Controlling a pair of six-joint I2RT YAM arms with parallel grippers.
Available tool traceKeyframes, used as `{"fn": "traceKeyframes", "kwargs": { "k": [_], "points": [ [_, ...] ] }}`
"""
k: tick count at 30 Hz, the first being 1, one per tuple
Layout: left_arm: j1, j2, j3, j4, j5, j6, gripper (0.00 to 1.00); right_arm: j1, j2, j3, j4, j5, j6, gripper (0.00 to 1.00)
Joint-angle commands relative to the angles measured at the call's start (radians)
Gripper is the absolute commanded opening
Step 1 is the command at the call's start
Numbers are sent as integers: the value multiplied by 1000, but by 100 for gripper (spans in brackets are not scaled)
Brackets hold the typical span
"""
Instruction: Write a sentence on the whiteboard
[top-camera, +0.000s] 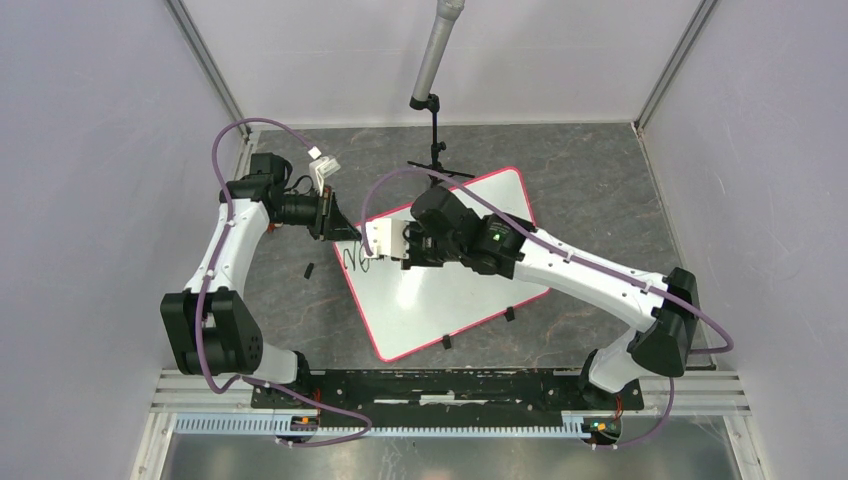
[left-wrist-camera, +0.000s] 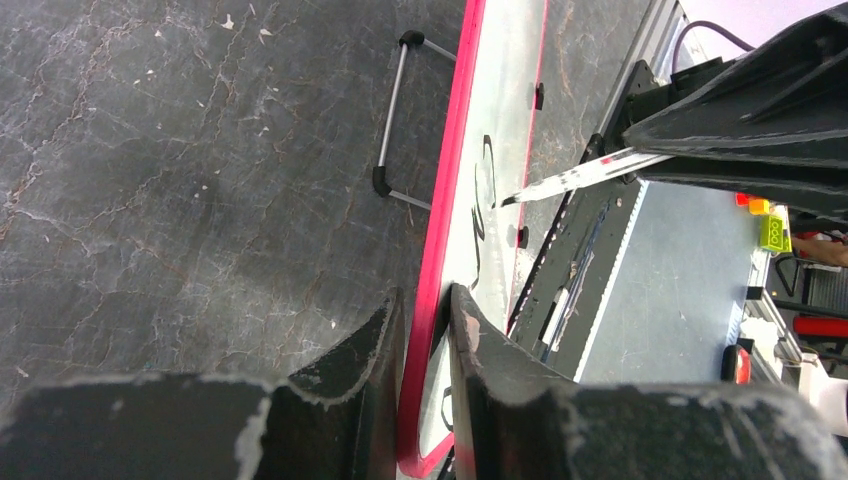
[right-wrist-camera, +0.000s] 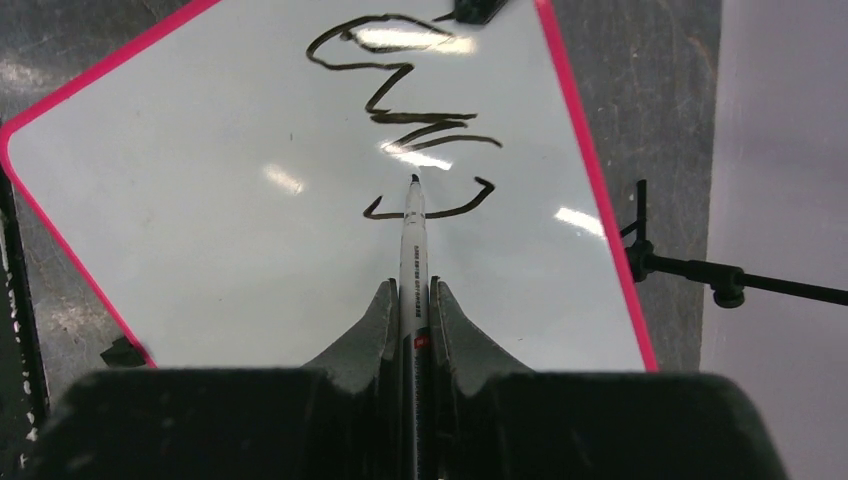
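The whiteboard (top-camera: 430, 310) lies tilted on the dark table, white with a pink-red rim. The sentence (top-camera: 355, 260) is a few black marker strokes near the board's left corner; it also shows in the right wrist view (right-wrist-camera: 400, 90) and the left wrist view (left-wrist-camera: 485, 180). My left gripper (top-camera: 335, 225) is shut on the board's left rim, one finger on each side of the pink edge (left-wrist-camera: 428, 320). My right gripper (right-wrist-camera: 414, 300) is shut on a white marker (right-wrist-camera: 413, 240). The marker's black tip is just off the board, near the newest curved stroke.
A black stand (top-camera: 435, 110) with a grey pole stands just behind the board's far edge and shows in the right wrist view (right-wrist-camera: 700, 270). A small black piece (top-camera: 310, 270) lies left of the board. Black clips (top-camera: 509, 314) sit on the near rim. A wire leg (left-wrist-camera: 395, 120) lies on the table.
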Motion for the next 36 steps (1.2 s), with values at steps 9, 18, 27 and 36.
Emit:
{"fn": "traceKeyframes", "kwargs": {
  "k": [9, 18, 27, 36],
  "points": [
    [-26, -15, -17, 4, -43, 9, 3, -12, 17, 107, 69, 112, 5, 0],
    [-26, -15, -18, 4, -43, 10, 2, -37, 38, 77, 78, 153, 1, 0],
    [-25, -12, -17, 3, -45, 11, 2, -37, -14, 60, 35, 109, 4, 0],
    [-26, -16, -17, 3, -49, 11, 3, -59, -114, -19, 49, 62, 31, 1]
  ]
}}
